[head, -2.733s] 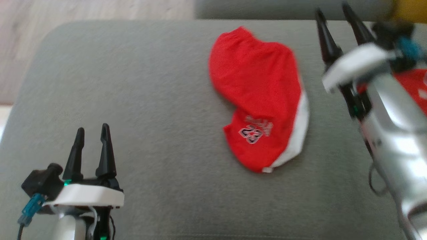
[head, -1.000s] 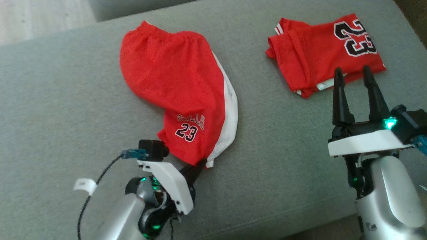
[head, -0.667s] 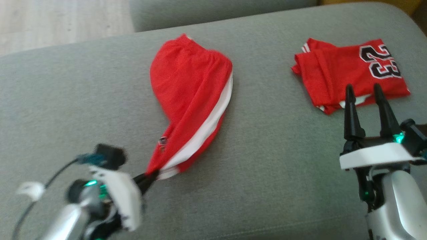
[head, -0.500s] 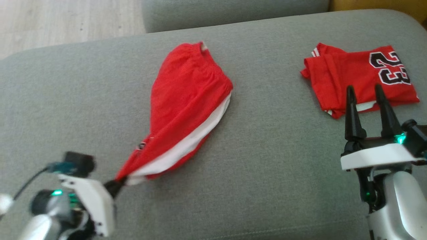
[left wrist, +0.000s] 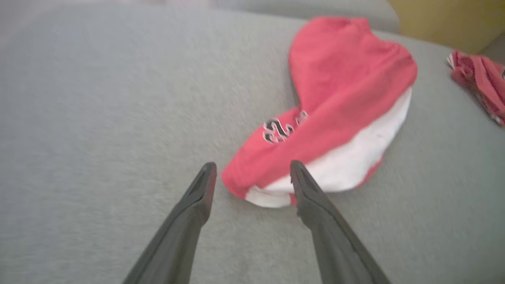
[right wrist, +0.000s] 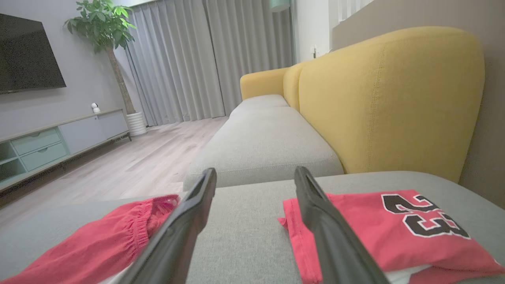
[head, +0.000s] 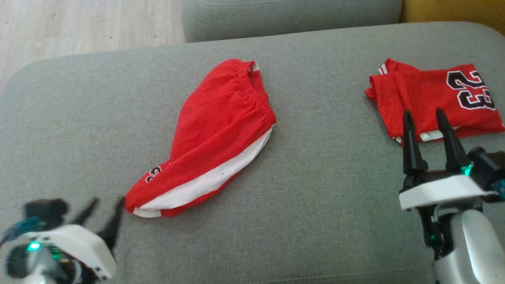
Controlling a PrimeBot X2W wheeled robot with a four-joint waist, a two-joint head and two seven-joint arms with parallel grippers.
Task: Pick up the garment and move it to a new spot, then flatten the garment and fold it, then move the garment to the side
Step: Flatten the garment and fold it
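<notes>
Head view: one pair of shorts (head: pixel 221 130), one folded jersey (head: pixel 426 94).
Two claws, left claw (head: pixel 107 203) and right claw (head: pixel 422 113), both gape empty.

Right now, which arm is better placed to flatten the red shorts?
Left. The left end effector is open right beside the near hem of the shorts, while the right end effector hovers by the folded jersey, well away from them.
</notes>
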